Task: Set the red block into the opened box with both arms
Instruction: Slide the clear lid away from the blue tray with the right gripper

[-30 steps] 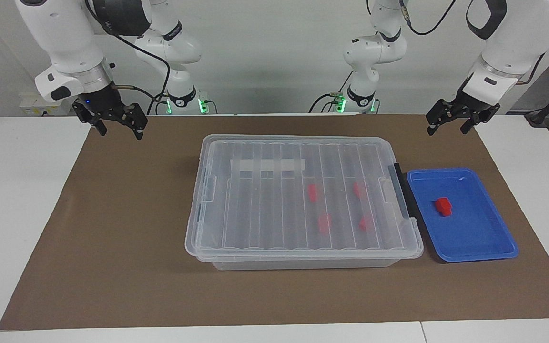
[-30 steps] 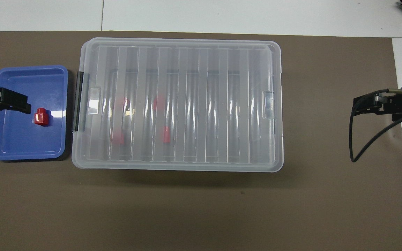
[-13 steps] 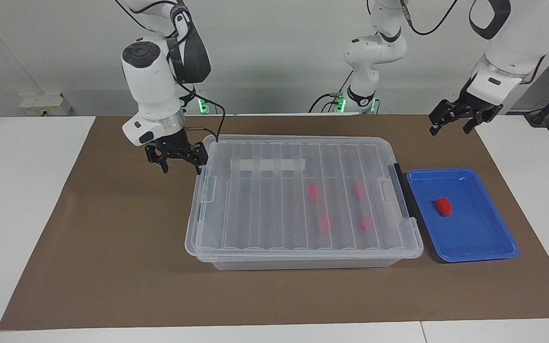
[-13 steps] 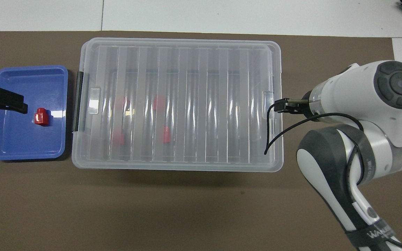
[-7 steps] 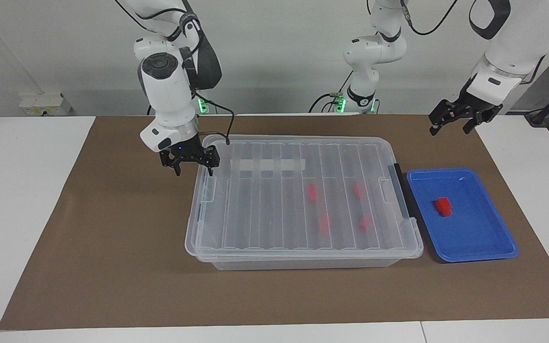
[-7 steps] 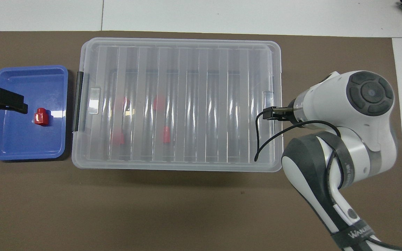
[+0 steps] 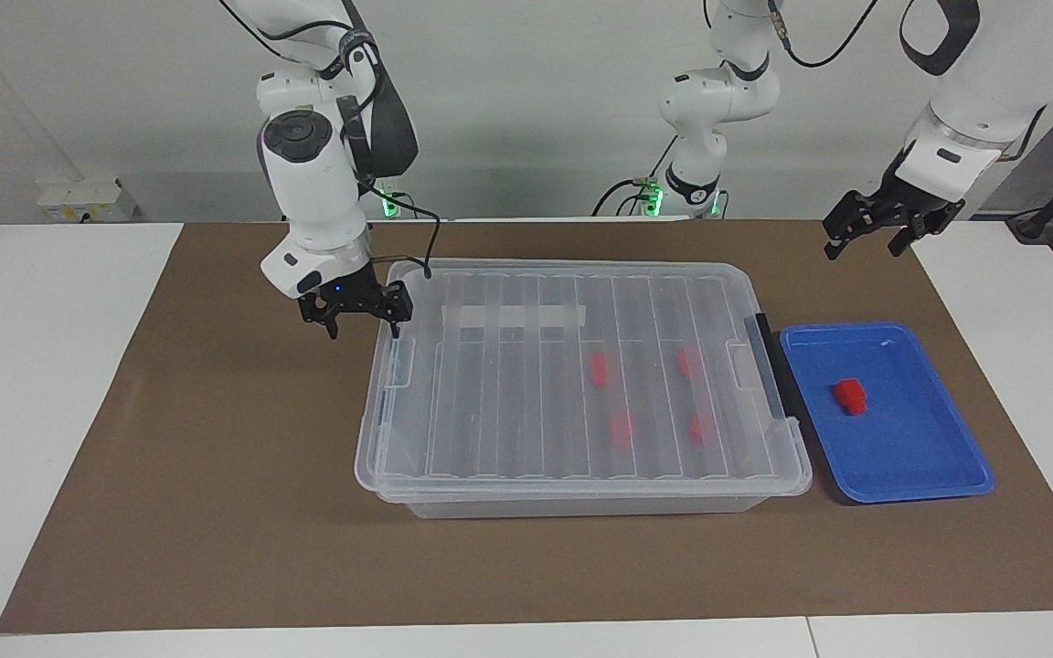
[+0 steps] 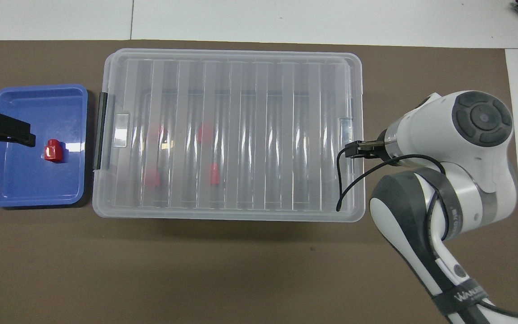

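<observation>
The red block (image 7: 850,395) (image 8: 53,150) lies in a small blue tray. The box (image 7: 490,402) (image 8: 263,135) is a large clear bin in the middle of the mat with its ribbed lid down flat on it. Several more red blocks (image 7: 620,426) show through the lid. My right gripper (image 7: 364,326) is open, low at the box's end toward the right arm, with one finger at the lid's edge. Its own wrist hides only part of it in the overhead view. My left gripper (image 7: 860,245) (image 8: 11,132) is open in the air over the blue tray.
The blue tray (image 7: 929,457) (image 8: 16,189) sits against the box's end with the black bar (image 7: 773,366), toward the left arm's end. A brown mat (image 7: 216,475) covers the table. The right arm's black cable (image 8: 344,180) hangs over the lid's corner.
The right arm swung in from its end of the table to the box's end and has shifted slightly outward in the last half second. The left gripper hardly moved. Lid and blocks are unmoved.
</observation>
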You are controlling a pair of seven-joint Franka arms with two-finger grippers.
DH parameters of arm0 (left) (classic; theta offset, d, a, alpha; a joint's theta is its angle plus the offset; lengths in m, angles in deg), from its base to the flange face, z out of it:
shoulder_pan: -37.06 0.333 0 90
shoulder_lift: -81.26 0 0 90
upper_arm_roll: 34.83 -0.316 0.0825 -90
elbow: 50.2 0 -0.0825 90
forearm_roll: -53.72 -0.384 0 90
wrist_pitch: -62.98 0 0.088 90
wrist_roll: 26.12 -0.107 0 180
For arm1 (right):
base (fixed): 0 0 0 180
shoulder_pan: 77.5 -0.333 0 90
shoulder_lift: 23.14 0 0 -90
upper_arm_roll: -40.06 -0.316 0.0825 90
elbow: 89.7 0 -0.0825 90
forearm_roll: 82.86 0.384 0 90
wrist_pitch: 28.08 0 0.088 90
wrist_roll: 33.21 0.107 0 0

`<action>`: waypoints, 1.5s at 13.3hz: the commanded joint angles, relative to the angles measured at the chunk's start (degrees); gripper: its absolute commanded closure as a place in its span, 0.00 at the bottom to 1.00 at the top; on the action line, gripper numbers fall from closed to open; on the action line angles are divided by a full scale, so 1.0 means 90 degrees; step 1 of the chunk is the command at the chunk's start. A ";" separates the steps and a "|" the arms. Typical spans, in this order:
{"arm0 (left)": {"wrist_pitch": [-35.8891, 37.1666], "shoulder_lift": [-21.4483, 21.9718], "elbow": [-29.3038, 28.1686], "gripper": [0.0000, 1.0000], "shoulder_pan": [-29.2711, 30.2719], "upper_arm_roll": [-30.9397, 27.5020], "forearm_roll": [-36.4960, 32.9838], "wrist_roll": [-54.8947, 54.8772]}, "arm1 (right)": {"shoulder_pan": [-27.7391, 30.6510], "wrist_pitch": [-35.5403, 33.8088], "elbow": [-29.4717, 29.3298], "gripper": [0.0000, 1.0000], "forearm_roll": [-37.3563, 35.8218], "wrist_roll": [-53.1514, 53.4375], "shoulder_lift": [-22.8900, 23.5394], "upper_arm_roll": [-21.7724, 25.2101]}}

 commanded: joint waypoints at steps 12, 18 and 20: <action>-0.1363 0.0427 -0.0926 0.00 0.0411 -0.0044 -0.0133 -0.0108 | 0.1564 -0.0178 0.0089 0.00 -0.0077 -0.3401 -0.0067 -0.0024; -0.3294 -0.0968 -0.1179 0.00 0.0960 -0.0054 -0.0133 -0.0890 | 0.2023 -0.0188 0.0089 0.00 -0.0155 -0.4778 -0.0067 -0.0024; -0.4522 -0.1068 -0.2015 0.00 0.0979 -0.0064 -0.0133 -0.0900 | 0.2180 -0.0178 0.0089 0.00 -0.0155 -0.5140 -0.0067 -0.0024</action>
